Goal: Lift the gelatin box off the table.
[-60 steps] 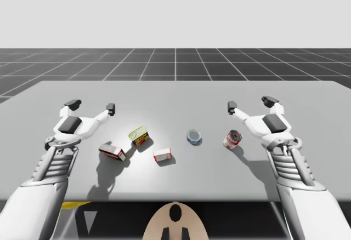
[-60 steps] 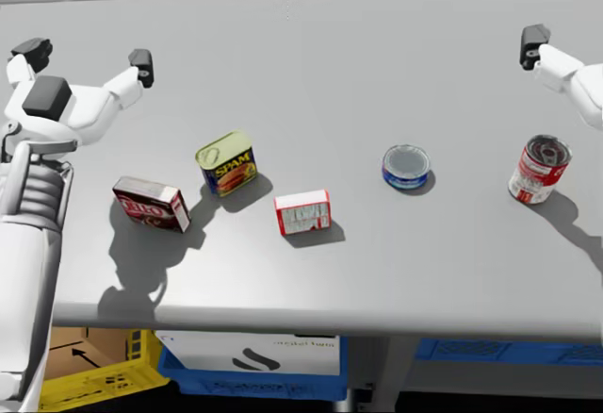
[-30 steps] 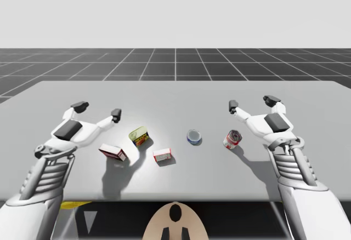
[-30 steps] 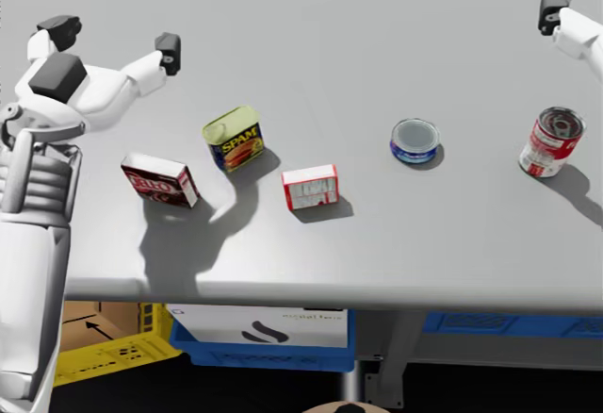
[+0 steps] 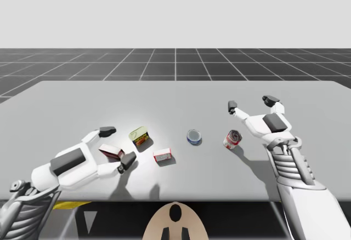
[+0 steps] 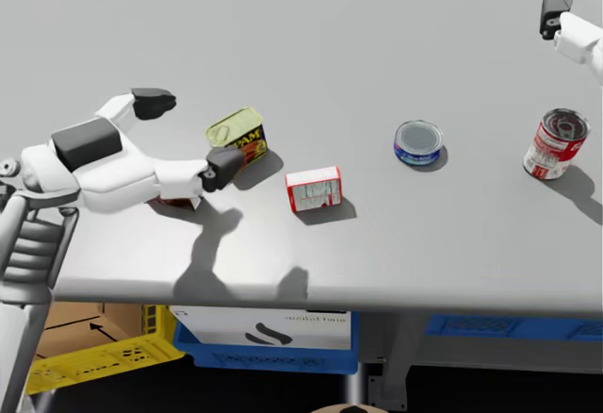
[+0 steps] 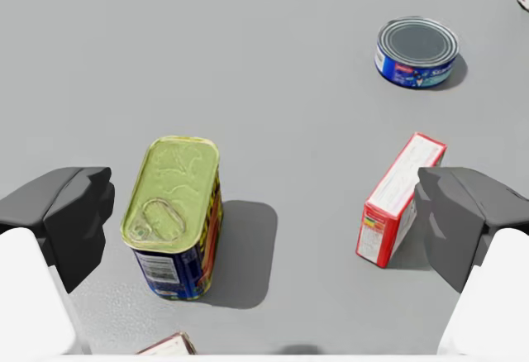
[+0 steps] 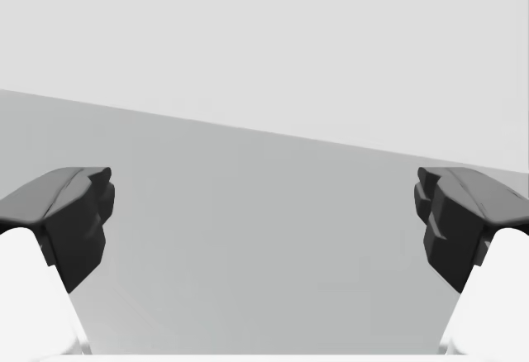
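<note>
**Jaws.** The left gripper [image 7: 264, 209] is holding nothing, with its jaws standing released and wide apart. The right gripper [image 8: 264, 221] is likewise hanging released near the red can [image 5: 232, 139], well apart from the target.

**Target.** I am taking the small red-and-white box to be the gelatin box [image 7: 397, 197]. It is resting on the tabletop [image 5: 175, 95], ahead of the left gripper and off toward one jaw.

**Risks.**
- A dark red box [image 5: 111, 152] is lying under the left gripper, so I am judging a wrong pick possible.
- The yellow-topped can [image 7: 173, 213] is standing between the jaws' lines, and a closing sweep could be catching or toppling it.

**Obscured.** The arm is covering most of the dark red box in the head view. The jaws' height above the tabletop is proving hard to judge.
</note>
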Available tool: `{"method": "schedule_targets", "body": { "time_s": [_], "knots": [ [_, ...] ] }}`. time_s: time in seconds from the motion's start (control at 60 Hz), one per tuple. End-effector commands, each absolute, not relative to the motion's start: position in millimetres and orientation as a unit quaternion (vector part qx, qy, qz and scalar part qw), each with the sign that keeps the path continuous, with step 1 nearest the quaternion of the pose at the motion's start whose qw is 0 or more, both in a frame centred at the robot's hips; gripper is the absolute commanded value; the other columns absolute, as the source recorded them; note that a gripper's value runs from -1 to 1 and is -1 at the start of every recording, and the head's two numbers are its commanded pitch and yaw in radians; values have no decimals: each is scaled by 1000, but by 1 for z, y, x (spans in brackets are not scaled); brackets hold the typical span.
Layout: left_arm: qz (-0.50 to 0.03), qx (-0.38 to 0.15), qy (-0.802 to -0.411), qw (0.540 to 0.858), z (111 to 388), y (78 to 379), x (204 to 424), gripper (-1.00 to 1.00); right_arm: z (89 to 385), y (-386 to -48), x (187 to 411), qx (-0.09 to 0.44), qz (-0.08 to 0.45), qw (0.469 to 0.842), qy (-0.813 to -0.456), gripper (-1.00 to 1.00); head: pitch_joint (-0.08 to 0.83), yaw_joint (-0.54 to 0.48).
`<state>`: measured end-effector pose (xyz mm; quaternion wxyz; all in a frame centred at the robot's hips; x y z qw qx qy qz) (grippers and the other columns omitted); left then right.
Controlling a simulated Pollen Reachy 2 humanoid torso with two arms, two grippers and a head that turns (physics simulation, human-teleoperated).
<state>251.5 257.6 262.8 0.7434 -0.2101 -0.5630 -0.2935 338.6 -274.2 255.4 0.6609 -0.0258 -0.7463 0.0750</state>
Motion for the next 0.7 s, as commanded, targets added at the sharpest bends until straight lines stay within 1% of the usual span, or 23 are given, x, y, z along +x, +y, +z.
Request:
{"method": "schedule_targets", "body": {
  "time_s": [0.017, 0.167, 0.333, 0.6, 0.7],
  "knots": [
    [-349, -246, -514, 744, 247, 246, 241, -1000, 255, -274, 338, -27, 77, 659, -748, -1000, 769, 121],
    [-367, -250, -498, 745, 228, 229, 242, -1000, 256, -274, 338, -27, 76, 658, -749, -1000, 768, 124],
    [-377, -256, -490, 743, 220, 214, 246, -1000, 256, -273, 337, -29, 76, 655, -751, -1000, 764, 120],
    [-389, -254, -459, 757, 201, 181, 273, -1000, 258, -274, 335, -30, 75, 652, -754, -1000, 764, 117],
    [-384, -256, -450, 765, 193, 174, 284, -1000, 259, -275, 334, -30, 74, 651, -755, -1000, 763, 116]
  ]
}}
